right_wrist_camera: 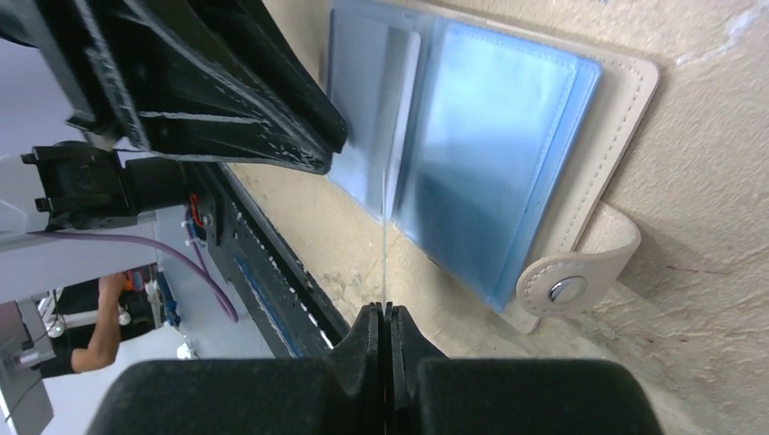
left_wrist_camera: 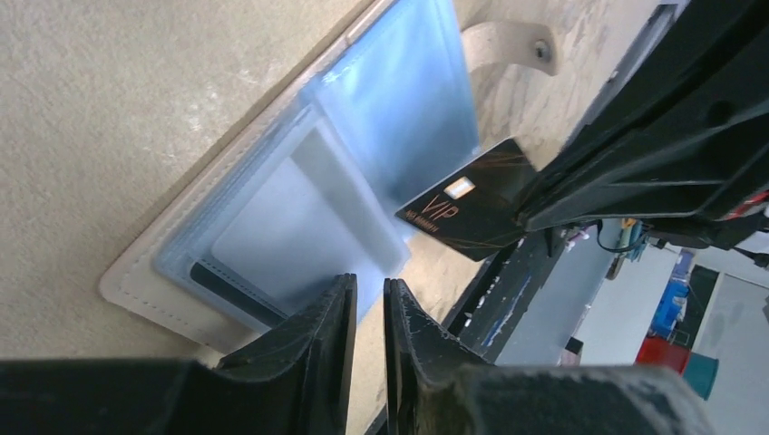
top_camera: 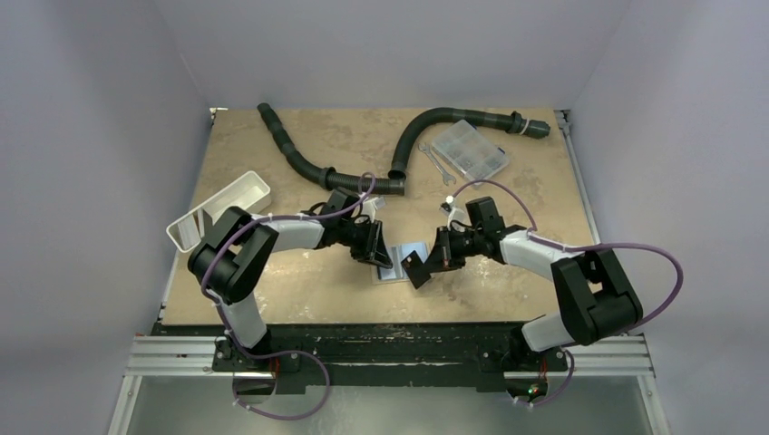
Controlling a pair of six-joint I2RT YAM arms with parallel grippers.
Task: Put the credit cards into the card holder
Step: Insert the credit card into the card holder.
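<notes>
Right claw (right_wrist_camera: pixel 385 313) clamped on your thin black credit card (left_wrist_camera: pixel 467 213).
Tilt it flat into the tan folding card holder (right_wrist_camera: pixel 626 100); left claw (left_wrist_camera: pixel 370 294) slightly apart.

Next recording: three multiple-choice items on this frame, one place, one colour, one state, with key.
1. Where is the card holder? A on the table between left gripper and right gripper; B at its far left corner; C hanging off its near edge.
2. Its inner sleeves are: A red; B green; C pale blue.
3. The black VIP card is: A lying flat on the table; B pinched in the shut right gripper; C fully inside a sleeve.
Key: A, top view shows it between them; C, both wrist views show blue; B, right wrist view shows the jaws closed on its edge.
</notes>
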